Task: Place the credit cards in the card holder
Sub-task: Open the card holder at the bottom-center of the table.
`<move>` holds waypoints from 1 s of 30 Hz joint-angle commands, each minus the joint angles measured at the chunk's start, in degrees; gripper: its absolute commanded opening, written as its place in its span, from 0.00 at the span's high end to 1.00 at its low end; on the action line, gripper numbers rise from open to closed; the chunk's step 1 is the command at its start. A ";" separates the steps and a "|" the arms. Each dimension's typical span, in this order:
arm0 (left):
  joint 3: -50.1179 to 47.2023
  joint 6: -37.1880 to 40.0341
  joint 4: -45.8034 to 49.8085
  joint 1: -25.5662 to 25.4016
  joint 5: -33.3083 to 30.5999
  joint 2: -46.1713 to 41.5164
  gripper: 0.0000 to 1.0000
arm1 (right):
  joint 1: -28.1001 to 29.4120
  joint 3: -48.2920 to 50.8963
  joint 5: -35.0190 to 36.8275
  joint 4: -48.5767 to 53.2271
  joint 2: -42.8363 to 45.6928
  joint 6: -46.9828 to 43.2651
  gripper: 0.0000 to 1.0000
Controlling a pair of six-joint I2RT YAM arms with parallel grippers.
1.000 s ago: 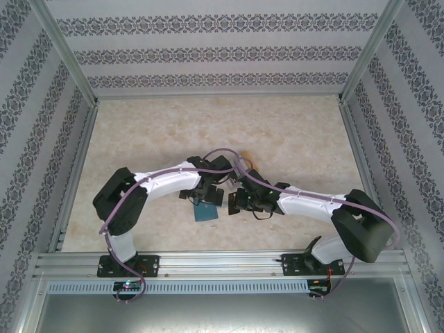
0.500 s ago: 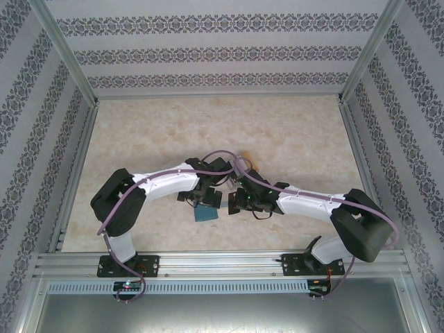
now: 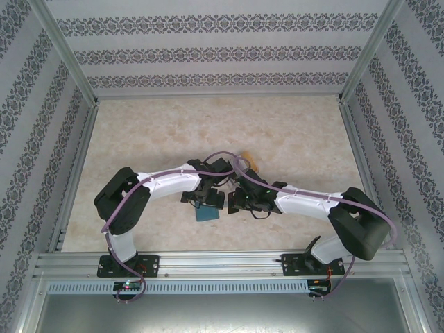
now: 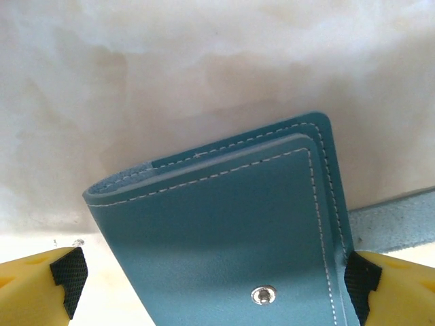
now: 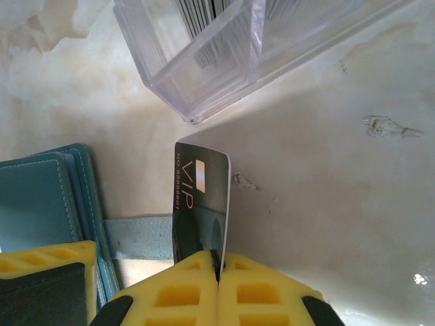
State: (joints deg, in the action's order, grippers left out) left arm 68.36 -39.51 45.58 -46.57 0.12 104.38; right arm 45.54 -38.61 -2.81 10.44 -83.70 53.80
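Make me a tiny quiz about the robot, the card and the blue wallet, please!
1. True or false: the right tool pinches a dark card.
2. What colour is the wallet? A red, B teal, C black.
3. Which word is printed on the card?
Key: 1 true; 2 B; 3 VIP.
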 commanded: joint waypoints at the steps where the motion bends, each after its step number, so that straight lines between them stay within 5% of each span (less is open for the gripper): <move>1: -0.19 -1.08 1.30 -0.63 -2.23 -0.38 0.01 | 0.38 1.40 4.15 8.61 -2.70 -0.67 1.00; 13: -0.45 -0.51 4.36 -0.63 -5.34 -1.86 0.03 | 0.29 2.31 6.18 10.27 -2.40 -0.16 1.00; 30: -5.57 -1.12 6.82 -0.48 -8.92 -11.74 0.48 | -0.57 3.89 7.58 11.80 -0.63 0.86 1.00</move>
State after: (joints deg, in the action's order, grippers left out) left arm 65.01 -40.34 47.68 -46.57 -6.35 94.02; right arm 45.60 -37.98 -0.80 11.09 -83.05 54.26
